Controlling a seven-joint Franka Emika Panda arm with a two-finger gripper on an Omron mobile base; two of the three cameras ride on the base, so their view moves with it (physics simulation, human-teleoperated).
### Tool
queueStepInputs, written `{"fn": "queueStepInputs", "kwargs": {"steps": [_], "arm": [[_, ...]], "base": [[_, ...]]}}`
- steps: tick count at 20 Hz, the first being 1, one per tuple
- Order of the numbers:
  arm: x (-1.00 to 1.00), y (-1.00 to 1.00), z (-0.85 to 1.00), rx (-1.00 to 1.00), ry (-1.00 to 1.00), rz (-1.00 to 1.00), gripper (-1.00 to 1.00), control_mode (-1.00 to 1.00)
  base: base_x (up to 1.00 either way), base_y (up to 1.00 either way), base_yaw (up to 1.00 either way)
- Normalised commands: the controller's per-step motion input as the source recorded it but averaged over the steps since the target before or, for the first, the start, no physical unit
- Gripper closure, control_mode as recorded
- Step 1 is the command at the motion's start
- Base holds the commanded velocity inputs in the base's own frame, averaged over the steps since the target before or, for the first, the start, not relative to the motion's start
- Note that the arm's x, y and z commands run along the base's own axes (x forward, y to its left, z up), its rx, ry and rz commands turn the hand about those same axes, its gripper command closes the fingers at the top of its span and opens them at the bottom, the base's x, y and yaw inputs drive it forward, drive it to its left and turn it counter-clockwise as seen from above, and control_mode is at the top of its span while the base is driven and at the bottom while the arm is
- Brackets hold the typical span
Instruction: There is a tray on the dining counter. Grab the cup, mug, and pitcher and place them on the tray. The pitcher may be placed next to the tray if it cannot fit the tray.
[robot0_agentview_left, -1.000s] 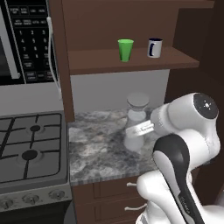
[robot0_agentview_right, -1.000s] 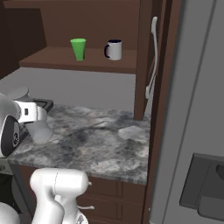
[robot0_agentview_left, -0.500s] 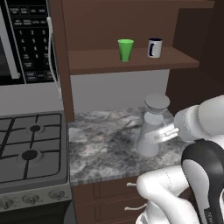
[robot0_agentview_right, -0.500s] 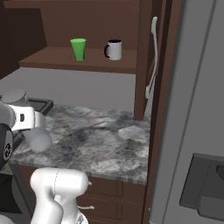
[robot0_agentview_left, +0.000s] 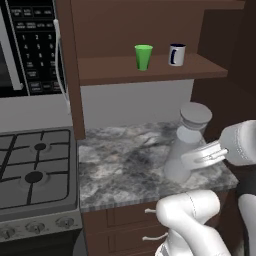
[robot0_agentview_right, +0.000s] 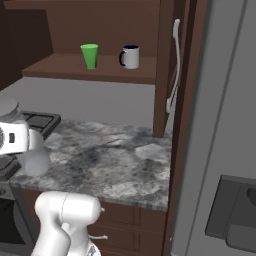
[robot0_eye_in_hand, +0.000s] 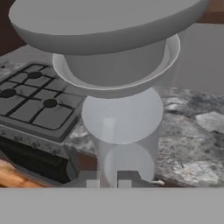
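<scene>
Your claw (robot0_agentview_left: 192, 159) is clamped on the pitcher (robot0_agentview_left: 184, 149) and has carried it toward the right front edge of the marbled bench (robot0_agentview_left: 125, 165), tilted. One item is now in transit; the cup (robot0_agentview_left: 143, 56) and mug (robot0_agentview_left: 176, 54) wait on the shelf (robot0_agentview_left: 110, 70).

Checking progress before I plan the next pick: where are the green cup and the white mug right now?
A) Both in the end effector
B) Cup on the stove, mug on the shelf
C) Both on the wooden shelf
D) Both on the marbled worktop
C: the cup and mug stand side by side on the shelf, apart from each other.
</scene>
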Motion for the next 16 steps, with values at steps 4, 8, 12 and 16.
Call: {"fn": "queueStepInputs", "kwargs": {"steps": [4,8,12,16], "arm": [[-0.23,0.00,0.16,0.02,0.00,0.00,1.00,1.00],[0.00,0.00,0.00,0.00,0.00,0.00,1.00,1.00],[0.00,0.00,0.00,0.00,0.00,0.00,1.00,1.00],[0.00,0.00,0.00,0.00,0.00,0.00,1.00,1.00]], "base": [[-0.36,-0.01,0.00],[-0.98,-0.01,-0.04],[-1.00,0.04,-0.07],[-1.00,0.87,-0.02]]}}
